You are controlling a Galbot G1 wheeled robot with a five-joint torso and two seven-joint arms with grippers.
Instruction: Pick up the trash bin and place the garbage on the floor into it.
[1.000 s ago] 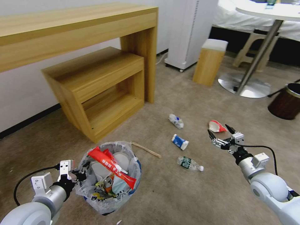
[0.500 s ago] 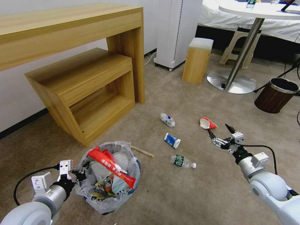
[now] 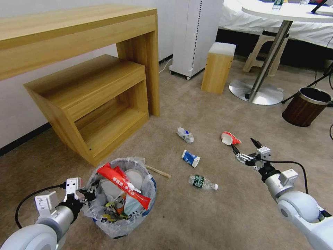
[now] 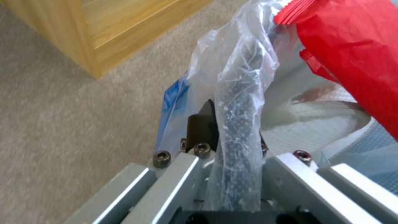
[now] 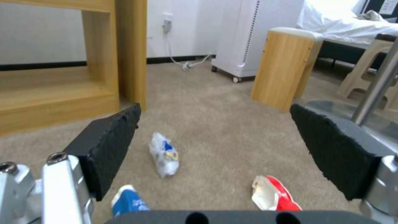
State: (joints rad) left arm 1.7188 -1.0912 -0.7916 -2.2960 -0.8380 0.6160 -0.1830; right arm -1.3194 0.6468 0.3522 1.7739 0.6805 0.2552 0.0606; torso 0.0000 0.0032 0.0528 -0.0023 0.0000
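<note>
While the trash bin [image 3: 119, 198] is held at its rim by the left gripper [image 3: 86, 194], the red-and-white cup [image 3: 230, 138] is found just ahead of the wide-spread right gripper [image 3: 245, 148], the nearer one

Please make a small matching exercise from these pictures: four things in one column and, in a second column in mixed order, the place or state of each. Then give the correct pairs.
Things:
1. left gripper
2. right gripper
3. plastic bottle
4. red wrapper

Places or states:
A. lying on the floor
B. inside the trash bin
C. shut on the bin's rim
D. open, above the carpet near a red and white cup

Pairs: 1-C, 2-D, 3-A, 4-B
</note>
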